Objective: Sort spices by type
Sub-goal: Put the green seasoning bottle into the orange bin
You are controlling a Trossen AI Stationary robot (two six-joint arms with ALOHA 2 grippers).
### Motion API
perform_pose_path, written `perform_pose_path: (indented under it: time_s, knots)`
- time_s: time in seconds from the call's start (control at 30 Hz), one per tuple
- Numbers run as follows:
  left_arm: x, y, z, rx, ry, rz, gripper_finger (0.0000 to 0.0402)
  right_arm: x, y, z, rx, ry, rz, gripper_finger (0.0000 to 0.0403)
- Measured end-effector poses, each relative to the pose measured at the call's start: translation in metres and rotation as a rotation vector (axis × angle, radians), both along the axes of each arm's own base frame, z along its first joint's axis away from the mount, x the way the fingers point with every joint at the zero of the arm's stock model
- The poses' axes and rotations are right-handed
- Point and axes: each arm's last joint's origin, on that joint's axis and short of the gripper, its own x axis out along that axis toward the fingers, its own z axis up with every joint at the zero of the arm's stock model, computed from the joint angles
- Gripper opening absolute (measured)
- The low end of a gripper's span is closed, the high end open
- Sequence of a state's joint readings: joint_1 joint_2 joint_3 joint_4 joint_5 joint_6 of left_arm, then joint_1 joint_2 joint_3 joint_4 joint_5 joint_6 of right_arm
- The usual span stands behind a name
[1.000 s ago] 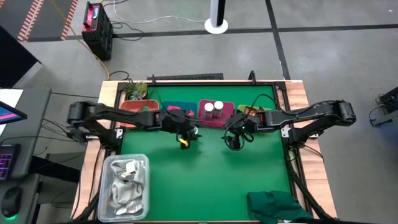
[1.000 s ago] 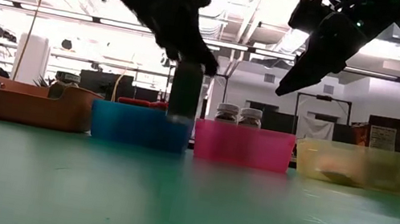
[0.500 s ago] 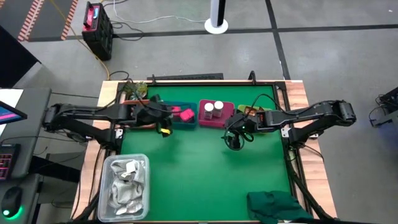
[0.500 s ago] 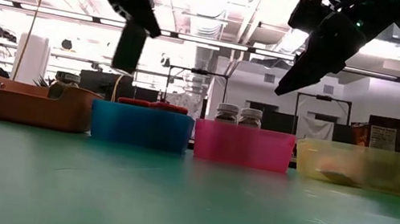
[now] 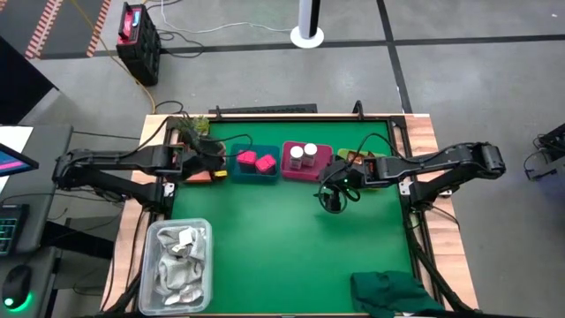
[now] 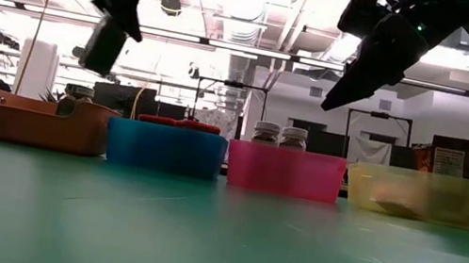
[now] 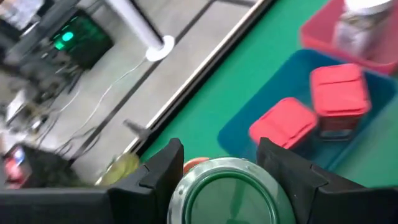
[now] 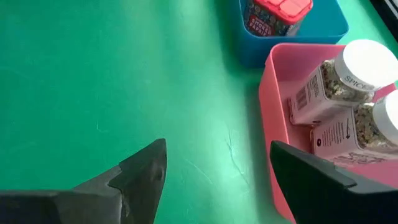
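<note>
The left end effector (image 5: pixel 205 157) hangs above the orange bin (image 6: pixel 41 119), its two fingers (image 7: pixel 163 170) clamped on a round green-lidded glass jar (image 7: pixel 227 191) that it holds up off the desk (image 5: pixel 291 256). In the low view that jar (image 6: pixel 103 43) tilts in the air over the orange bin, just left of the blue bin (image 6: pixel 165 147).

Right of the orange bin, the blue bin (image 5: pixel 253 165) holds two red-lidded spice containers side by side. Next along from it, the pink bin (image 5: pixel 306 162) holds two white-capped jars (image 5: pixel 303 155). The yellow bin (image 6: pixel 420 194), farthest from the orange bin, has something brownish lying in it that cannot be made out.

The right end effector (image 5: pixel 334 200) hovers over bare green desk in front of the pink bin, fingers (image 8: pixel 134 170) spread wide and holding nothing.
</note>
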State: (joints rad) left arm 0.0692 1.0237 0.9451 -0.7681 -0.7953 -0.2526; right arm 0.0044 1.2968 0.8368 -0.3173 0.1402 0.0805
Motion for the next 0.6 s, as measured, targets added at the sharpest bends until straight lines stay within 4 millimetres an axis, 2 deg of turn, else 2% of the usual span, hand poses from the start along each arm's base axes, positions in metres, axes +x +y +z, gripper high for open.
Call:
perform_pose_path:
  time_s: [0.5,0.6]
  knots:
    - [-0.026,0.000,-0.005,0.018,0.031,0.199,0.0182,0.000,0.000,0.000,0.001,-0.006,0.000,0.0313]
    - [-0.033,0.000,-0.013,0.043,0.023,0.221,0.0183,0.001,0.000,0.000,0.000,-0.007,0.001,0.0313]
